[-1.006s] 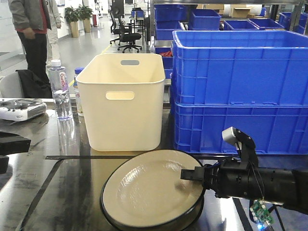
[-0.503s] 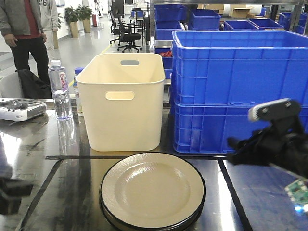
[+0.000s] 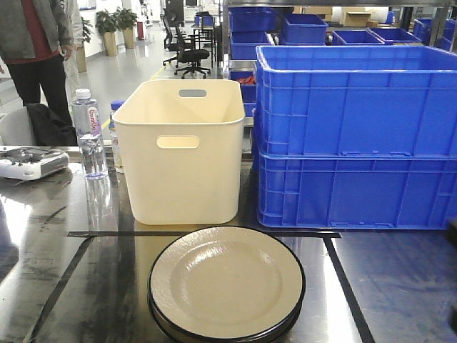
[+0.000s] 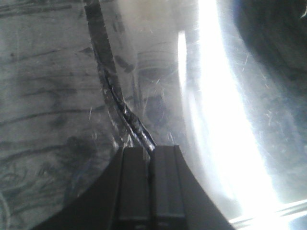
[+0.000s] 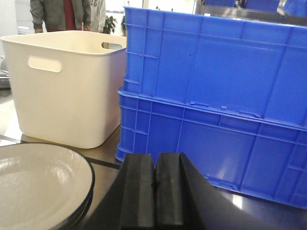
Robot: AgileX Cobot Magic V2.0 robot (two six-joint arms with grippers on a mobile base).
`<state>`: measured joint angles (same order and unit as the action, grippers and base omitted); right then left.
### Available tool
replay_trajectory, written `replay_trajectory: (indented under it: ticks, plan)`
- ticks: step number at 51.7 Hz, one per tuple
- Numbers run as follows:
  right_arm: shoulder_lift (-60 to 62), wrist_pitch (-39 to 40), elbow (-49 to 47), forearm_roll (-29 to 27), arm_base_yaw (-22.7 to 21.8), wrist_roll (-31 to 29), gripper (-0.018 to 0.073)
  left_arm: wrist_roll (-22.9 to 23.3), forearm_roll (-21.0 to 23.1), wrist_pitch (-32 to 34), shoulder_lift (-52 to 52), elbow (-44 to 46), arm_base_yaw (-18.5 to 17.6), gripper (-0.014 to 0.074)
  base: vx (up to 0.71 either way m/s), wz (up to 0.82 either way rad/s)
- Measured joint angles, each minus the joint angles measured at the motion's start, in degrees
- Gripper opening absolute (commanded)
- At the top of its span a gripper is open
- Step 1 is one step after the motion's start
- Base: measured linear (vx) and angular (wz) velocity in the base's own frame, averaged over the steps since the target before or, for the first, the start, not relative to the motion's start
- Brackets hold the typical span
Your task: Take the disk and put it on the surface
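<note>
- Cream enamel disk, a black-rimmed plate, is sitting on top of a small stack of like plates on the dark glossy surface, inside black tape lines.
- Right gripper is showing in its wrist view and at the right edge of the exterior view, fingers pressed together on nothing, hovering just right of the disk.
- Left gripper is likewise closed and empty, hanging over a tape line on the reflective tabletop.
- Cream plastic bin is standing behind the disk, beside two stacked blue crates.
- Water bottle and a white controller are resting at the left; a person is standing beyond.
</note>
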<state>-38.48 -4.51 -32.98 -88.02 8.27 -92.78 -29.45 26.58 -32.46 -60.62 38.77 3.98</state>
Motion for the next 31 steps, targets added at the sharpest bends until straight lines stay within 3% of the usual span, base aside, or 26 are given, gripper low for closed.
replay_trajectory:
  ticks: [14, 23, 31]
  plan:
    - [20.4, 0.0, 16.5, -3.7, 0.0, 0.6, -0.0009, 0.2, -0.1, 1.4, 22.4, -8.8, 0.0, -0.0002, 0.00, 0.00]
    - [23.2, 0.0, 21.5, -4.7, 0.0, 0.6, -0.0009, 0.4, -0.1, 1.8, 36.6, -14.0, 0.0, -0.0002, 0.00, 0.00]
    - [23.4, 0.0, 22.1, -4.9, 0.0, 0.7, -0.0009, 0.4, -0.2, 3.3, 42.5, -15.0, 0.0, -0.0002, 0.00, 0.00]
